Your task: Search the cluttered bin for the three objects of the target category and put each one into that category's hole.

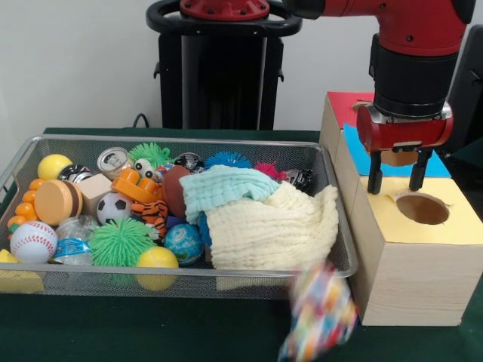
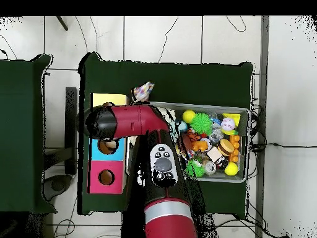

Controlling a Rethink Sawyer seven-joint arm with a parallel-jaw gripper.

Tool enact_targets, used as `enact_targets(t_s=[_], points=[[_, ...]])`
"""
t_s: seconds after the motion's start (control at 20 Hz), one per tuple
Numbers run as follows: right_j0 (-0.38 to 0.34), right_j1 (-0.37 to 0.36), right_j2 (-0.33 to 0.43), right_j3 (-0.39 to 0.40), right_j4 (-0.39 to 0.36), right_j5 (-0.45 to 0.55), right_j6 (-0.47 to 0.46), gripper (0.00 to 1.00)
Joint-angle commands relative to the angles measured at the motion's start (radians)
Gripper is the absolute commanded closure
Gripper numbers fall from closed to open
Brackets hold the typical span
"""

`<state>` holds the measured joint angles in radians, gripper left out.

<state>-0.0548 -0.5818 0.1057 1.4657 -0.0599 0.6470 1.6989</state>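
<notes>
My gripper (image 1: 395, 185) hangs open and empty over the yellow-topped box, just left of and behind the round ragged hole (image 1: 422, 208). The small white cloth with coloured dots (image 1: 318, 313) shows blurred in front of the wire-mesh bin (image 1: 181, 269), outside it, beside the box's near corner. It also shows in the overhead view (image 2: 143, 91), just above the bin's top-left corner. The pale teal waffle cloth (image 1: 223, 188) lies in the bin's right half on top of the larger cream waffle cloth (image 1: 272, 226). In the overhead view my arm hides the gripper.
The bin's left half holds spiky rubber balls (image 1: 121, 241), a baseball (image 1: 33, 241), a small soccer ball (image 1: 113, 207), a tin can (image 1: 113, 160) and other toys. The blue top (image 1: 361, 160) and red top (image 1: 343, 105) lie behind the yellow one. The pedestal (image 1: 223, 68) stands behind.
</notes>
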Motion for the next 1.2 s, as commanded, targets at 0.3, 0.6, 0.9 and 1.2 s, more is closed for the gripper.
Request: enact_targets(t_s=[0.3,0.6,0.9,1.2], points=[[0.016,0.058,0.006,0.021,-0.008,0.055,0.121,0.00],[-0.011,0.011,-0.003,0.038,-0.012,0.111,0.083,0.00],[-0.057,0.010,0.023,0.059,-0.017,0.064,0.040,0.00],[-0.052,0.018,0.015,0.042,-0.032,0.061,0.046,0.00]])
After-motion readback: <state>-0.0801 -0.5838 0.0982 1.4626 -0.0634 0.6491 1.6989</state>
